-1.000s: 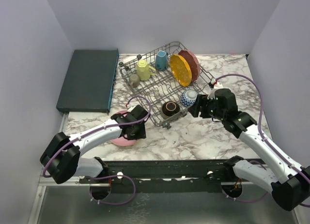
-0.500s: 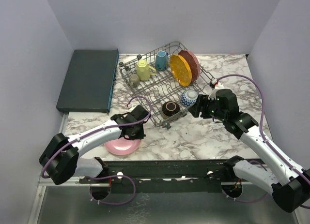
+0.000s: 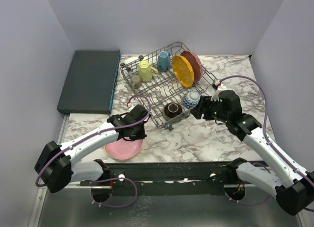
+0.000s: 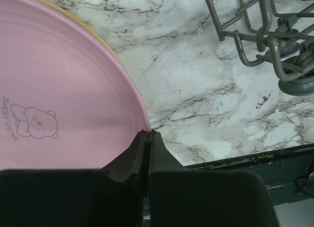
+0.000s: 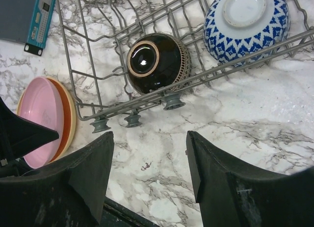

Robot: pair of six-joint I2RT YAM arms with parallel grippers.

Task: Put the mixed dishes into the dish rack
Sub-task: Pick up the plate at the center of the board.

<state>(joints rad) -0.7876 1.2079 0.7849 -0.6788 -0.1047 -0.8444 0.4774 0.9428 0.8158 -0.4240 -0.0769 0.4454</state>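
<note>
While my left gripper (image 4: 147, 135) pinched shut on rim of pink plate (image 3: 122, 149), lower left of top view, dish rack (image 3: 162, 92) lay up-right of it, just beside. Left arm nearer; right gripper (image 5: 149, 138) open, empty, by rack's lower-right corner.

Dish colours
Listed: pink plate (image 4: 59, 89), bear print; dark brown bowl (image 5: 157, 65); blue-white patterned bowl (image 5: 245, 28); orange plate (image 3: 182, 70), possibly dotted.
</note>
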